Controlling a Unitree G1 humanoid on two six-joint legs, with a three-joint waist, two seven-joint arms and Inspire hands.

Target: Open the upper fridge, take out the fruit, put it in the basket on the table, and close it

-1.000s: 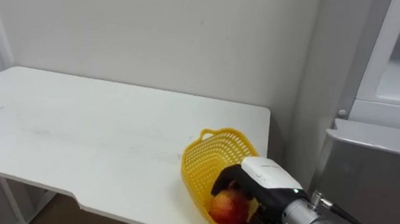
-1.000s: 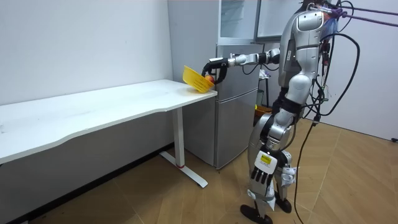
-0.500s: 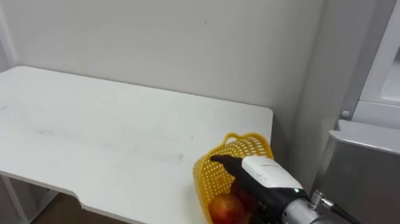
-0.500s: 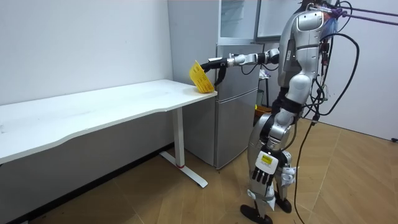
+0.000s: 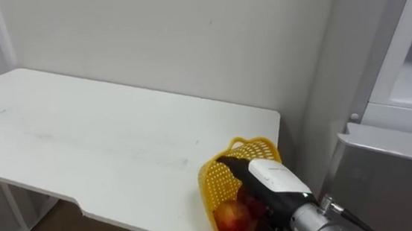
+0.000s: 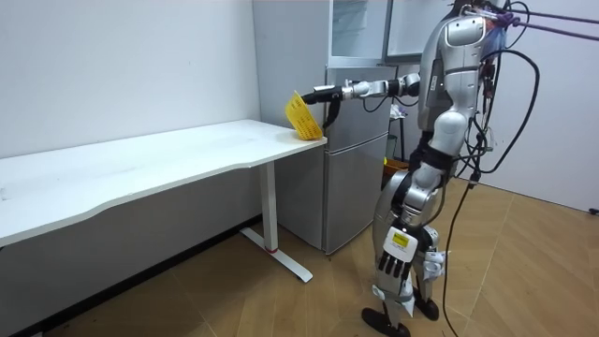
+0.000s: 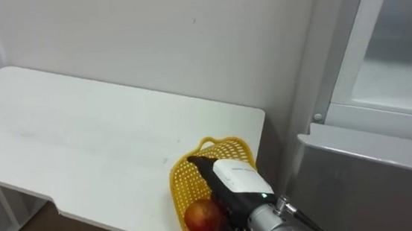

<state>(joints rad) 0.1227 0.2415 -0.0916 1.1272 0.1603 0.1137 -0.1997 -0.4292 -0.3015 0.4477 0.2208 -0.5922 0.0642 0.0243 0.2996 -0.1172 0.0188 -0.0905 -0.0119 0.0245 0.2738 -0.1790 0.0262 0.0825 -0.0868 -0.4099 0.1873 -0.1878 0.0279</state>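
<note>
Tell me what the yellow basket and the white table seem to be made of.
The yellow mesh basket looks like moulded plastic: uniform colour and a regular lattice of holes. The white table top looks like laminated or painted board, matt and smooth with faint scuffs; its core cannot be told.

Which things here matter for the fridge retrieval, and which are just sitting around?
In the job:
- apple
- right hand, at the apple
- yellow basket, tipped up at the table corner
- fridge, upper door open

Just there:
- white table
</note>
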